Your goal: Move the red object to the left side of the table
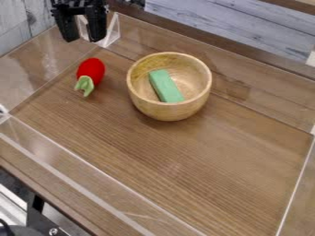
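Note:
The red object (88, 74), a small strawberry-like toy with a green leafy end, lies on its side on the table (185, 166) near the left wall. My gripper (79, 30) hangs above and behind it, at the top left of the view, clear of the toy. Its two black fingers stand apart with nothing between them, so it is open.
A wooden bowl (172, 104) sits right of the toy, with a flat green block (164, 86) inside it. Low clear acrylic walls (25, 55) edge the tabletop on the left and front.

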You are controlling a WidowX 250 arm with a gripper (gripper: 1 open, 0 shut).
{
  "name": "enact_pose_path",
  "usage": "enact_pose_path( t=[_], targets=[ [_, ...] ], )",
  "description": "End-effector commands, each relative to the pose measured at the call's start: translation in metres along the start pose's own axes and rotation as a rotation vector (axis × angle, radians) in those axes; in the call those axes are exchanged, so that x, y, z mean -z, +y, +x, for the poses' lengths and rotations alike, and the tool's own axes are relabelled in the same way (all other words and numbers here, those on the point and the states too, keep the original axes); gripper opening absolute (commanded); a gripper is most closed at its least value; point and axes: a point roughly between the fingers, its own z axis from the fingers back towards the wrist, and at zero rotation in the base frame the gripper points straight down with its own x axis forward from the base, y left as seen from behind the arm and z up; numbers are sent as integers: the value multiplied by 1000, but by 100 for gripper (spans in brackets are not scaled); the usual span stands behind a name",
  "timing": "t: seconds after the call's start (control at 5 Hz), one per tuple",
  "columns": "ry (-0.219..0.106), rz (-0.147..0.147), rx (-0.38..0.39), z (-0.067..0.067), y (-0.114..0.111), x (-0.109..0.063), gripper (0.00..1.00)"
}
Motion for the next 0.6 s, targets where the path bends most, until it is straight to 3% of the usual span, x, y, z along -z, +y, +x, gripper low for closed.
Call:
enact_pose_path(
  t=[0.0,0.4],
  targets=[
    [-95,25,35,-7,-16,-39,100],
    [-91,0,61,-10,-30,-48,100]
  ],
)
